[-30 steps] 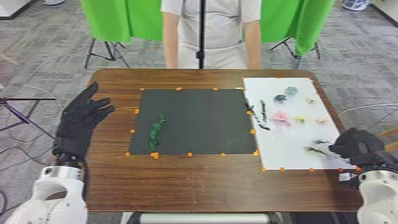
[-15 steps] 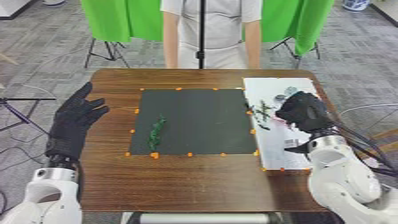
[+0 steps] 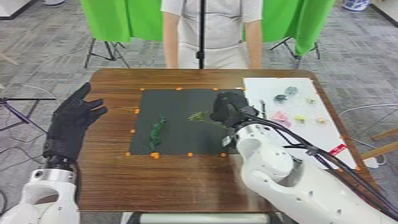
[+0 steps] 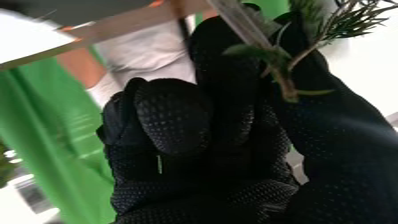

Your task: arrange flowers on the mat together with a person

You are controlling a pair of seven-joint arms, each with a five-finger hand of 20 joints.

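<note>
In the head view my right hand (image 3: 229, 109) is over the right part of the dark mat (image 3: 182, 100), with a green sprig (image 3: 201, 118) projecting from it toward the mat's middle. The right wrist view has the sprig's stem (image 4: 282, 80) pinched in my right hand (image 4: 240, 115). A green leafy stem (image 3: 156, 134) lies upright along the mat's left part. On the white sheet (image 3: 266, 87) are a pink flower (image 3: 281, 118), blue-grey flowers (image 3: 291, 91) and small pale yellow blooms (image 3: 299, 119). My left hand (image 3: 75, 116) stays left of the mat, its fingers straight.
Orange markers (image 3: 189, 155) line the mat and the sheet. My right arm crosses the table's front right part and covers some of the sheet. Beyond the far table edge stands a black pole (image 3: 202, 45).
My right hand has gone from the white sheet's right side, across the sheet, to the dark mat, bringing a green sprig along. The left hand has shifted only slightly.
</note>
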